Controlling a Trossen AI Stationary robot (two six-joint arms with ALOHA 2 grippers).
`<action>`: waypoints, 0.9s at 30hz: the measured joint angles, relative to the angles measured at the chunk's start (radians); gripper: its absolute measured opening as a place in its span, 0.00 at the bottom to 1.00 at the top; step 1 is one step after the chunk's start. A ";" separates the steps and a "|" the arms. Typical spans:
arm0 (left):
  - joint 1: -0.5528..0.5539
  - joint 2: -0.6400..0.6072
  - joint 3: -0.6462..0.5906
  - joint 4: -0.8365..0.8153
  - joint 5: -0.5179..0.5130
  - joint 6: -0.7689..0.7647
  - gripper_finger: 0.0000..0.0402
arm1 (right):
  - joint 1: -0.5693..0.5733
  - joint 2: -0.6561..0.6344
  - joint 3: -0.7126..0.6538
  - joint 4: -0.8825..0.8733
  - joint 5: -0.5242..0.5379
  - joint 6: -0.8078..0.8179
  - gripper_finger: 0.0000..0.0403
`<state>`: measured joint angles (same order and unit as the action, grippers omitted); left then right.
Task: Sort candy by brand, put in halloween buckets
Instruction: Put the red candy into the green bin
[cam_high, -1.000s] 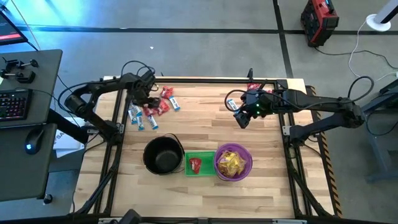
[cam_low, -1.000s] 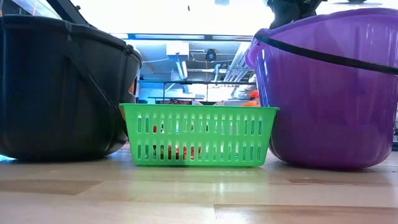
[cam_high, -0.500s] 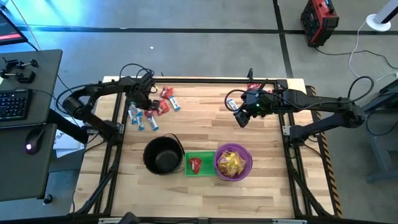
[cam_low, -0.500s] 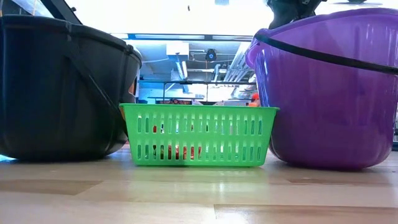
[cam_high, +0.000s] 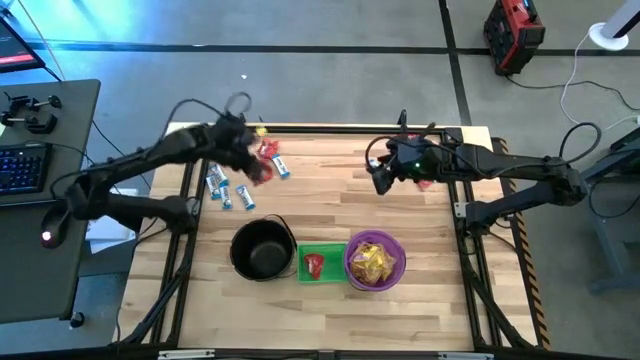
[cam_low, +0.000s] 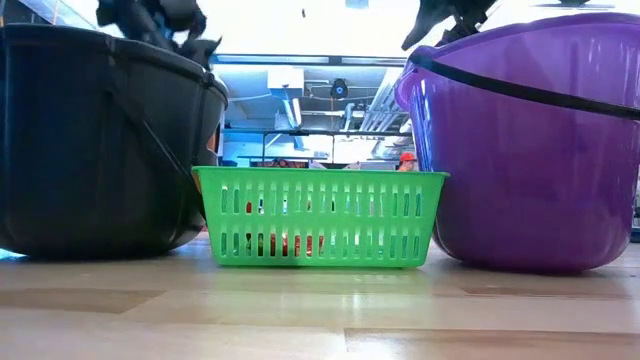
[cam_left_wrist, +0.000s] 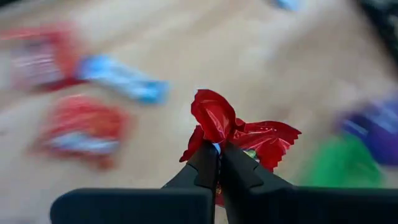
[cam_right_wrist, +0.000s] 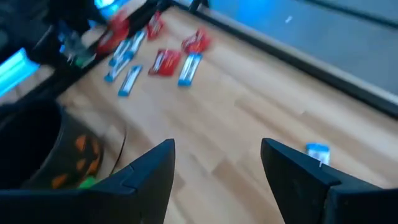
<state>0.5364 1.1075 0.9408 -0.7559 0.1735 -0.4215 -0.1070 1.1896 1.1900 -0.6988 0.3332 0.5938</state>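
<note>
Wooden table (cam_high: 330, 205), pale planks. On it: black pail (cam_high: 261, 249), green basket (cam_high: 320, 263) and purple bucket (cam_high: 375, 262) in a row near the middle; loose red and blue-and-white candies (cam_high: 228, 187) near the far left corner.

buckets (cam_high: 262, 250): 3 | grippers (cam_high: 252, 165): 2 | candies (cam_high: 223, 186): too small to count

You see a red candy (cam_left_wrist: 236, 127), a black pail (cam_high: 260, 249), a green basket (cam_high: 322, 246) and a purple bucket (cam_high: 349, 251).
</note>
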 joint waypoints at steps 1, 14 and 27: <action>-0.074 0.000 0.004 0.034 0.009 -0.009 0.00 | -0.004 0.000 0.000 0.009 0.013 -0.002 0.58; -0.579 0.266 0.004 0.625 0.036 0.078 0.00 | -0.030 0.000 0.000 0.031 0.019 0.036 0.58; -0.651 0.413 0.003 0.689 0.113 0.137 0.11 | -0.030 0.000 0.000 0.031 0.020 0.038 0.58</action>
<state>-0.1147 1.5202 0.9443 -0.0674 0.2867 -0.2844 -0.1375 1.1900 1.1900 -0.6678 0.3531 0.6319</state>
